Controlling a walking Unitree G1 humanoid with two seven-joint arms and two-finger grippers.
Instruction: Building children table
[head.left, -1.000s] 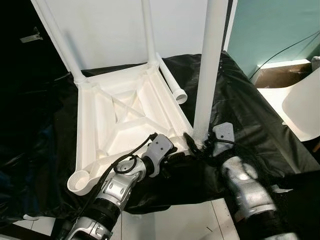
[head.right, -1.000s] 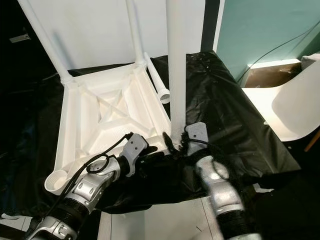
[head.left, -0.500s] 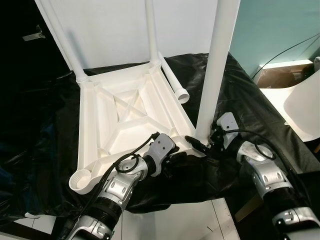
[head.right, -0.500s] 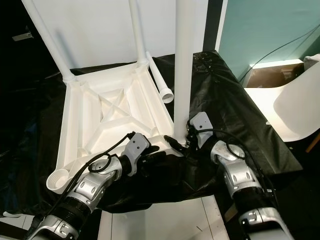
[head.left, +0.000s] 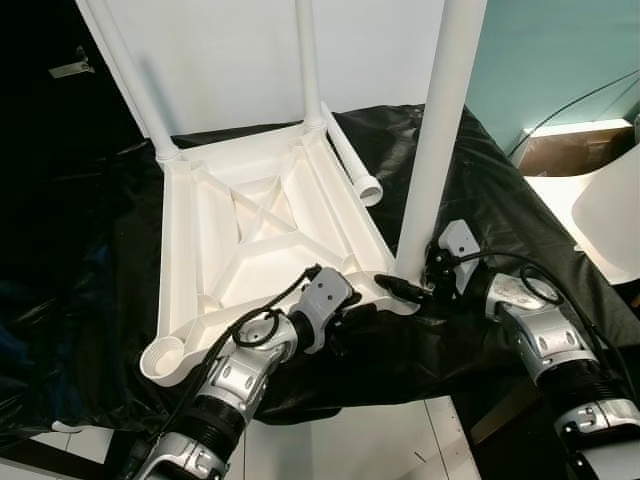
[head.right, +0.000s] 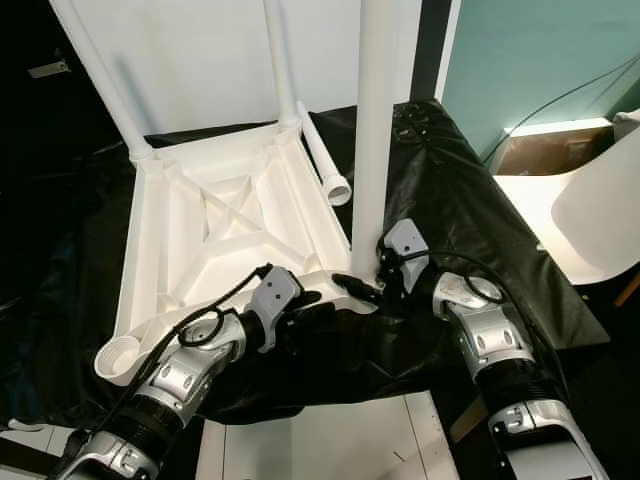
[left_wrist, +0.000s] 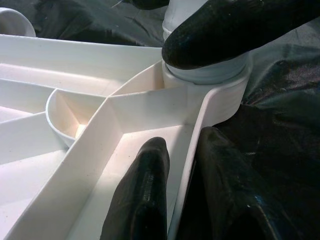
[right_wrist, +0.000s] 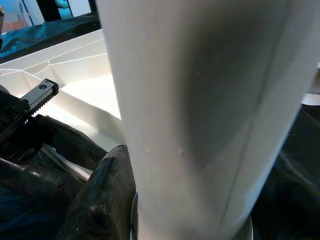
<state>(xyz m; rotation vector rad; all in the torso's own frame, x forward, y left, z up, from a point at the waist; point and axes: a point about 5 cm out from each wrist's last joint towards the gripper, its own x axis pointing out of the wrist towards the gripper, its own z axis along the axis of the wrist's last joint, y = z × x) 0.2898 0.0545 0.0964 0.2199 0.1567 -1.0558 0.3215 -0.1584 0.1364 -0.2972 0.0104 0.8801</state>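
The children's table (head.left: 255, 235) lies upside down on a black sheet (head.left: 500, 220) in front of me, its ribbed white underside facing up. Two legs already stand in the far corner sockets: one at the far left (head.left: 125, 75) and one at the far right (head.left: 308, 60). A third leg (head.left: 435, 150) stands upright in the near right corner socket (left_wrist: 220, 85), and a loose fourth leg (head.left: 352, 165) lies on the sheet just beside the table's right edge, open end toward me. The near left corner socket (head.left: 165, 358) has no leg in it. My left fingers (head.left: 342, 312) are at the near edge of the frame, beside the socket that holds the upright leg; in the left wrist view one finger (left_wrist: 142, 195) lies inside the frame and the other (left_wrist: 225, 190) outside, the thin white rim wall between them, so they are closed down onto that rim. My right fingers (head.left: 412, 284) are at the foot of the upright leg, right where it meets the socket; the right wrist view shows one black finger (right_wrist: 105, 195) pressed against the leg's side, and the left wrist view shows another (left_wrist: 235, 27) across the leg just above the socket collar, so I have the leg clasped between them. To my right, past the sheet, is a white chair (head.right: 600, 200) against a teal wall (head.left: 560, 50).
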